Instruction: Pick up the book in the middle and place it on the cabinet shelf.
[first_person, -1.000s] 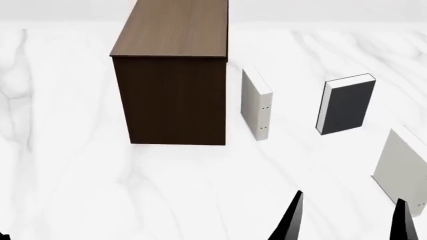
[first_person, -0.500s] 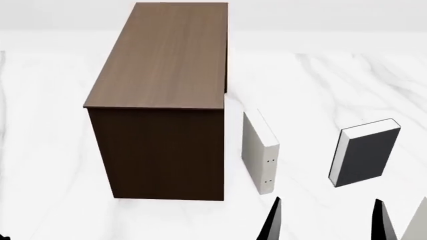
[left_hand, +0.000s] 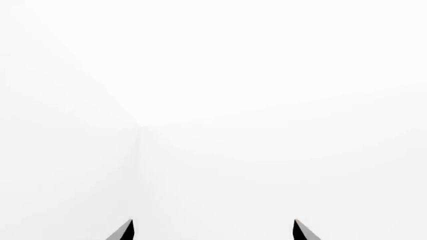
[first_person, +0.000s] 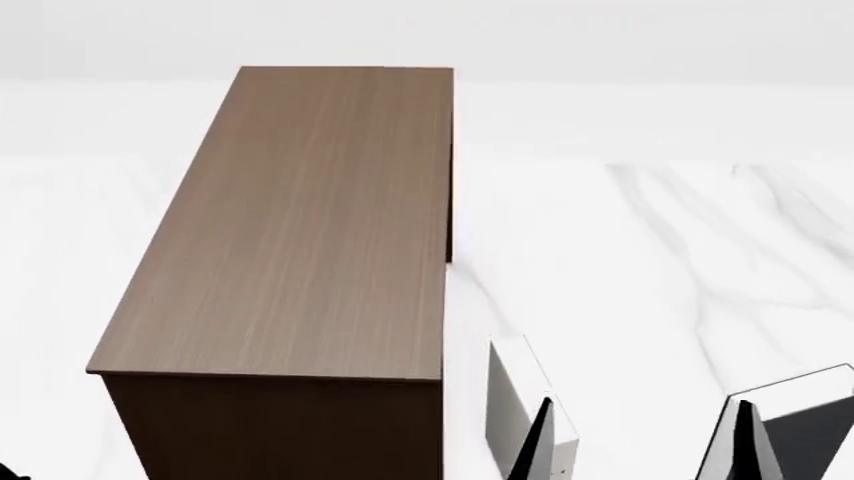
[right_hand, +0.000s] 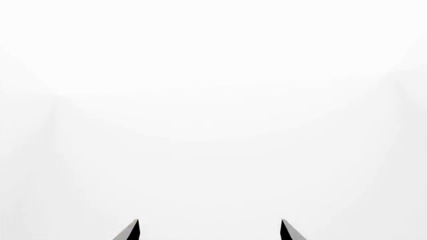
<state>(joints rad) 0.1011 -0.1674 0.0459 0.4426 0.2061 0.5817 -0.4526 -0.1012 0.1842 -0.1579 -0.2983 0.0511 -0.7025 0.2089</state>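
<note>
The right gripper (first_person: 646, 440) hangs with jaws spread and empty, before the upright dark grey book (first_person: 817, 425); the left gripper (left_hand: 212, 231) likewise parted; the brown cabinet (first_person: 307, 230) stands left of an off-white book (first_person: 514, 400).

Honestly not much of the robot is showing here. In the head view the right gripper (first_person: 650, 440) is showing up as two thin black fingers (first_person: 539, 445), blade-like, tapering to sharp points, flat matte with no markings. The wrist cams are only catching the tips: the left gripper (left_hand: 212, 231) is poking in as two small dark wedges, one looking greyer along its lit face, and the right gripper (right_hand: 209, 231) is looking the same. No cables, screws or labels visible.
</note>
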